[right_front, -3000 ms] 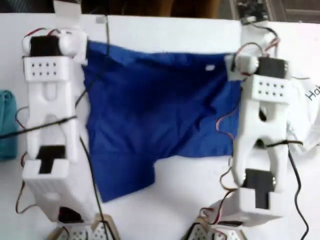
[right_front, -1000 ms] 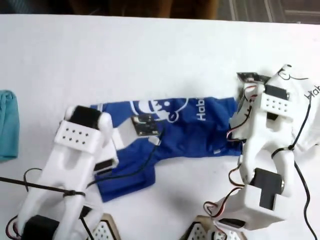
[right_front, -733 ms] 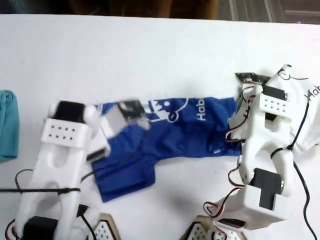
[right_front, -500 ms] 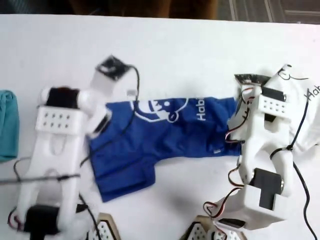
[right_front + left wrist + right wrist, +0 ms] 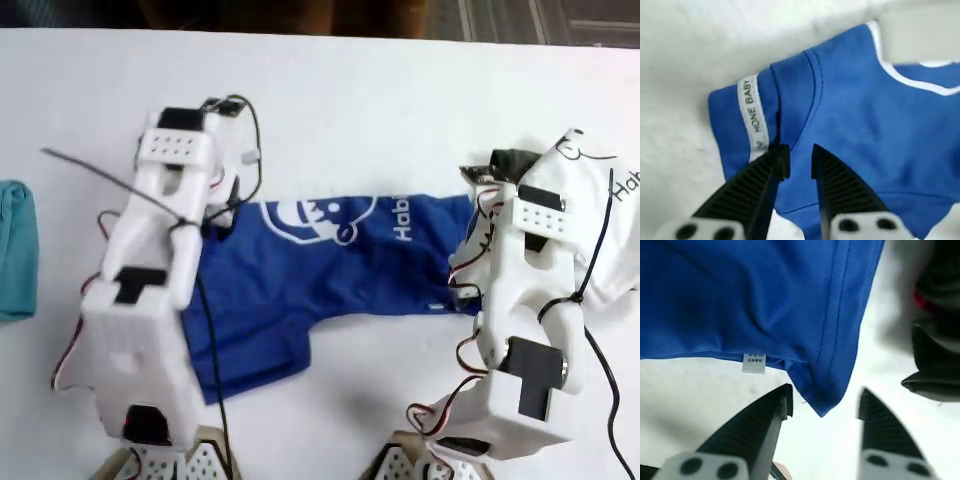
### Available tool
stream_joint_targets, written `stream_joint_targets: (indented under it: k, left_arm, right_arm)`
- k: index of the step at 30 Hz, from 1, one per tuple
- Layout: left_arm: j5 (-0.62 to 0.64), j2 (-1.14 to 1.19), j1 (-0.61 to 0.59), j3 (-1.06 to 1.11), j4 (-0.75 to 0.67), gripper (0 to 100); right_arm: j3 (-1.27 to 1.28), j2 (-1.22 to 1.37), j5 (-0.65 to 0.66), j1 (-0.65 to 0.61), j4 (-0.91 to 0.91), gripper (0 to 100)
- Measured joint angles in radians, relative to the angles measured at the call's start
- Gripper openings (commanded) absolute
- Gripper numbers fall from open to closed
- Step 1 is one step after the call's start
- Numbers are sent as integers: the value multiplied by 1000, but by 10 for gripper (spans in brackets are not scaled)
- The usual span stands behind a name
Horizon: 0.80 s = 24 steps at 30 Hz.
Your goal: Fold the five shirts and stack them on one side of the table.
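We judge the blue printed cotton shirt (image 5: 330, 275) half-folded — left gripper (image 5: 797, 156) barely parted over its collar, right gripper (image 5: 825, 392) gaping at its hem — stacking not yet done.

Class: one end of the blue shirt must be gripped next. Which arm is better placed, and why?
Probably right: the right pincer stands wide open over a hem corner of the blue shirt; the left pincer shows only a narrow gap.
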Motion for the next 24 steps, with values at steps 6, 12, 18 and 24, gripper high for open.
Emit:
stream_joint_targets:
  k: [6,12,18,24]
  left_arm:
    - [14,195,-3,-152,75,98]
    - [14,247,-37,-170,77,98]
    - [14,252,-43,-173,77,98]
    - [14,255,-44,-175,77,98]
  right_arm:
    - [-31,0,12,6,101,316]
    - [-195,0,11,61,132,309]
    - [-384,0,11,-32,60,43]
    - [-393,87,11,-187,-198,19]
